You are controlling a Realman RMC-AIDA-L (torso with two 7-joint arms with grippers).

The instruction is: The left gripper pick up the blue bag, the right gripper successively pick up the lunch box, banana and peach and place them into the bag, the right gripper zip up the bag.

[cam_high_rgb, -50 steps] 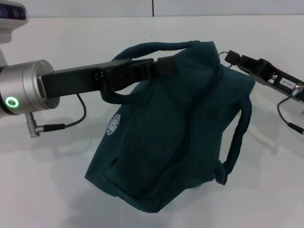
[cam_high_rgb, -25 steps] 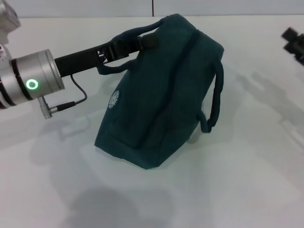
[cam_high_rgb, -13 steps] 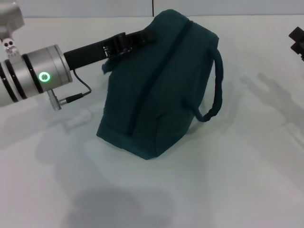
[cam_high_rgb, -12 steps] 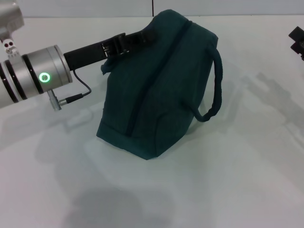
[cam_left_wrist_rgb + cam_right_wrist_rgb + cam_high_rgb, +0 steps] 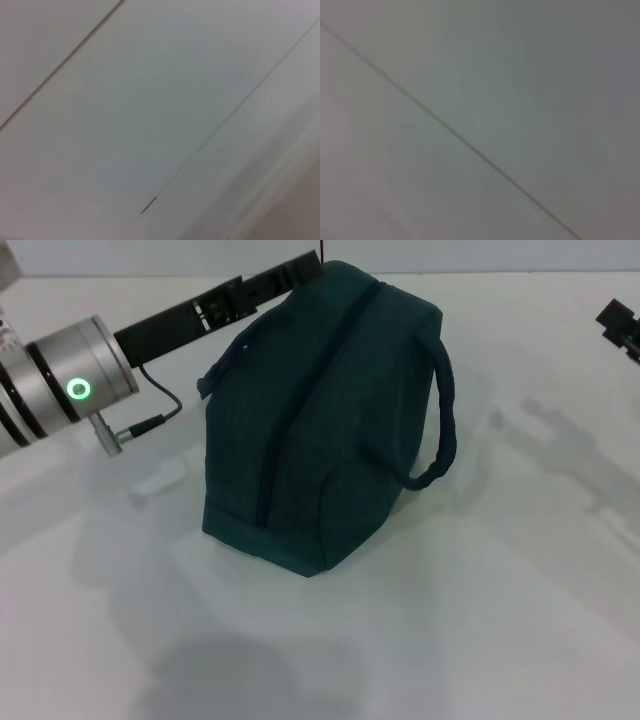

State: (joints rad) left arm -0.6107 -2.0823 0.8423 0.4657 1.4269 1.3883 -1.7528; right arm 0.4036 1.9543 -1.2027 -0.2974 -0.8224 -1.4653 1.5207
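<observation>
Across the whole head view spreads a white table (image 5: 420, 640), bare and pale, with soft grey shadows lying on it to the left of the bag and out toward the right edge. On it, a little left of centre and toward the far side, stands the blue bag (image 5: 320, 430), a dark teal fabric bag resting on its base, its body bulging and leaning slightly away. A dark seam, which looks like the closed zip line, runs from the top ridge down the near face. One carry strap (image 5: 440, 410) hangs loose in a loop down the bag's right side; another strap edge shows along the upper left of the bag.

From the left comes the left arm (image 5: 60, 390), a silver cylinder with a glowing green ring and a thin black cable dangling below it. Its black forward part reaches to the top left corner of the bag, where the left gripper (image 5: 290, 275) meets the fabric at the ridge. Whether its fingers pinch the strap or stand apart cannot be told; the bag hides them.

At the far right edge only a small black part of the right gripper (image 5: 622, 325) shows, well apart from the bag; its fingers cannot be made out.

Both wrist views show only a pale, blurred surface crossed by thin dark lines.
</observation>
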